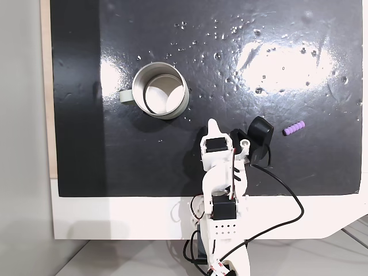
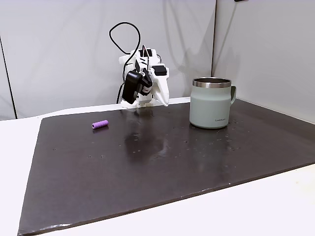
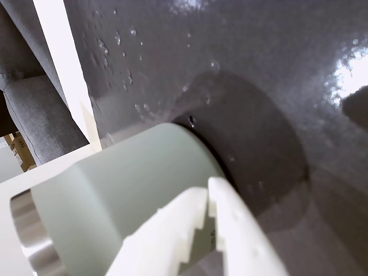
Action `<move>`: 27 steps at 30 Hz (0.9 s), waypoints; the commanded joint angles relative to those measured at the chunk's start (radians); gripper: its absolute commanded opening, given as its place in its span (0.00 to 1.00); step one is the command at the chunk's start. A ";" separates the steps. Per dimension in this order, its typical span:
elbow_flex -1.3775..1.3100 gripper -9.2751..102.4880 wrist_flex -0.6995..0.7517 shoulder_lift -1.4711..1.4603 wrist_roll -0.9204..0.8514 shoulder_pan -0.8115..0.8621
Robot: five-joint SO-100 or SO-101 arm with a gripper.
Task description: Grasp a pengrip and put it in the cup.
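1. Hand [image 3: 210, 198] first, since it's nearest the wrist cam: the two white fingers [image 3: 241, 230] sit pressed together with nothing between them, so it's clenched and empty. In a fixed view from above the hand [image 1: 213, 122] tips toward the cup, not toward the pengrip.

2. Step right now, as I read it, is the reach for the pengrip, and nothing's grasped yet. To do it well I'd swing the arm round toward the pengrip, release the fingers wide before going down, and line them across the short tube's width rather than along it. It's tiny and round, so it'll probably roll if one finger nudges it first. Come down straight, close gently.

3. Mat [image 1: 172, 167] is black and shiny with little droplets or specks on it, so glare could mess with judging height. Go slow near the surface.

4. Pengrip [image 1: 294, 129] lies flat on the mat, well apart from the hand, off to the right in that top-down view, past the black camera [image 1: 261, 135] on the wrist. In the side fixed view the pengrip [image 2: 100, 124] is left of the arm and nearer the camera.

5. Cup [image 1: 160, 90] stands upright on the far side, up-left of the hand in the top view and close to it. The desk [image 1: 115, 221] edge shows white under the mat.
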 commanded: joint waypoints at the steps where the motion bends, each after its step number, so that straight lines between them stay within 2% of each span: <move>1: -0.003 0.08 -0.026 0.014 -0.005 -0.023; 16: -0.005 0.08 -0.021 0.014 -0.003 -0.020; 23: -0.153 0.08 0.110 0.005 0.028 0.114; 27: -0.299 0.08 0.115 -0.210 0.041 0.173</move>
